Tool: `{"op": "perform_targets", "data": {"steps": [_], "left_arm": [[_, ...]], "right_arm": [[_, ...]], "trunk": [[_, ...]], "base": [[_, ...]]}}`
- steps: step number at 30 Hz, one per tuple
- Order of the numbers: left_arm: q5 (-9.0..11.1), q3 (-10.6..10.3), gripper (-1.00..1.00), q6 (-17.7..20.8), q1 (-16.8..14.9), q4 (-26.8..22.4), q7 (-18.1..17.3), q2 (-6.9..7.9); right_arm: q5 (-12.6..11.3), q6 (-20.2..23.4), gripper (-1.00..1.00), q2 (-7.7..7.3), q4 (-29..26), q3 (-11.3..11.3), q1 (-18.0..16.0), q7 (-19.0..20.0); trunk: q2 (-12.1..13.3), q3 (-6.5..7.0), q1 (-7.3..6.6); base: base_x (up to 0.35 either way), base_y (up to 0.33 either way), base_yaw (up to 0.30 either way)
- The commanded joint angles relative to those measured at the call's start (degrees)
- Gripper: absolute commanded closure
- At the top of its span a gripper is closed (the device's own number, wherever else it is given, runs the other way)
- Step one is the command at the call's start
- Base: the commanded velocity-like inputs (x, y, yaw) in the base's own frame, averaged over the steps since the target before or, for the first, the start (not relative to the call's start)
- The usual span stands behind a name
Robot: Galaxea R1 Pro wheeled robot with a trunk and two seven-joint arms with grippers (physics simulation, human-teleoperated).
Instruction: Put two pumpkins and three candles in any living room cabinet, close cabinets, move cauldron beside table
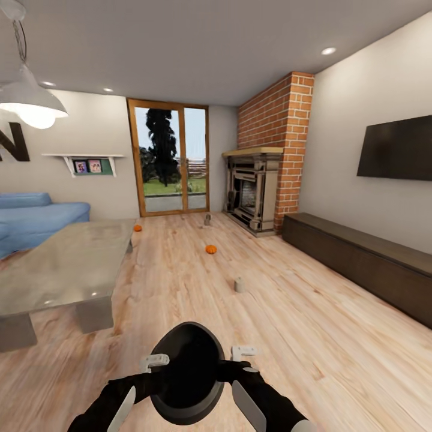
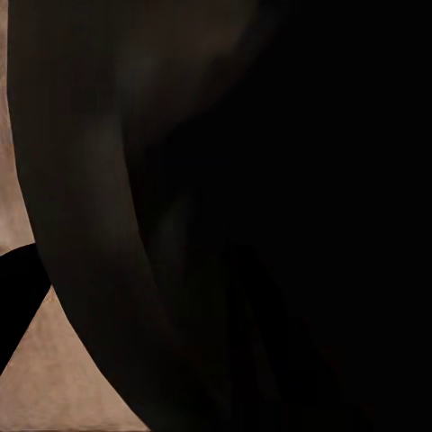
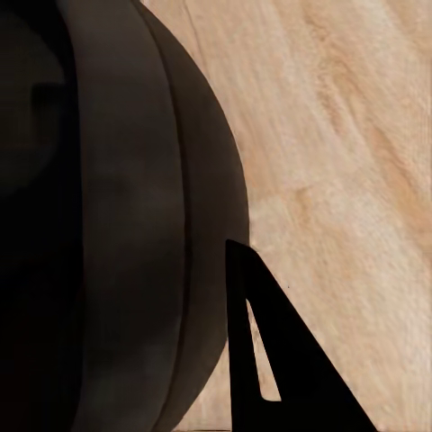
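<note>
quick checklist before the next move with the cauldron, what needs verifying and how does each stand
1. Cauldron between both grippers: ok, left gripper and right gripper sit at its sides; how the jaws stand, cannot tell.
2. Cauldron next to the table: not ok, it is held up over the floor, apart from the table's near corner.
3. Path to the table: ok, bare floor in between.
4. Pumpkins stowed: not ok, near pumpkin and far pumpkin lie on the floor.
5. Candles stowed: not ok, near candle and far candle stand on the floor.
6. Cabinet closed: ok, fronts look flush.
</note>
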Motion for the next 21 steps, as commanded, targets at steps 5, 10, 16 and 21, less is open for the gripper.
{"op": "perform_targets", "data": {"steps": [5,10,16,21], "left_arm": [[0.9,-0.1,1.00,0.3,-0.1,-1.0,0.2,0.06],[0.9,-0.1,1.00,0.3,-0.1,-1.0,0.2,0.06],[0.9,-0.1,1.00,0.3,-0.1,-1.0,0.1,0.06],[0.9,-0.1,1.00,0.3,-0.1,-1.0,0.1,0.06]], "right_arm": [[-0.1,0.3,1.00,0.00,0.0,0.1,-0.1,-0.6],[-0.1,0.3,1.00,0.00,0.0,0.1,-0.1,-0.6],[-0.1,0.3,1.00,0.00,0.0,0.1,-0.1,-0.6],[-0.1,0.3,1.00,0.00,0.0,0.1,-0.1,-0.6]], "trunk": [[0.0,0.16,-0.03],[0.0,0.37,-0.03],[0.0,0.63,-0.03],[0.0,0.85,-0.03]], "base": [[-0.138,0.264,0.248],[-0.114,0.271,0.248],[-0.067,0.278,0.248],[-0.007,0.277,0.248]]}}
